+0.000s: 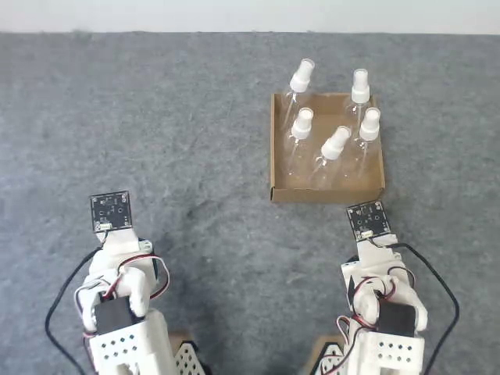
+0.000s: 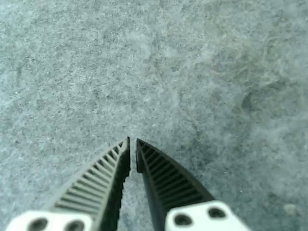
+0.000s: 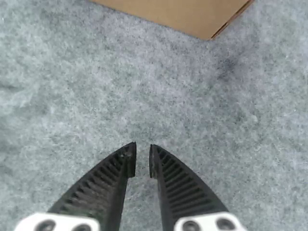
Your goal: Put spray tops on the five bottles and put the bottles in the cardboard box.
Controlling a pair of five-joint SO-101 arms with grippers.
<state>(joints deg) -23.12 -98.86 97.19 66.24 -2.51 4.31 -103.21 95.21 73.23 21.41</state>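
High view had the L arm (image 1: pixel 117 269) at the near-left of the grey mat (image 1: pixel 156 117), L gripper (image 2: pixel 133 140) pressed nearly together w/ nothing in it. Right of centre sat the cardboard box (image 1: pixel 326 192) w/ all five bottles (image 1: pixel 301 148) inside, spray tops (image 1: pixel 336 143) on. R gripper (image 3: pixel 142 147) hung over the mat near the box's corner, fingers likewise closed on nothing.

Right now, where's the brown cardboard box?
High view: the brown cardboard box sits right of centre on the grey felt table, just ahead of the right gripper, holding five clear spray-topped bottles.
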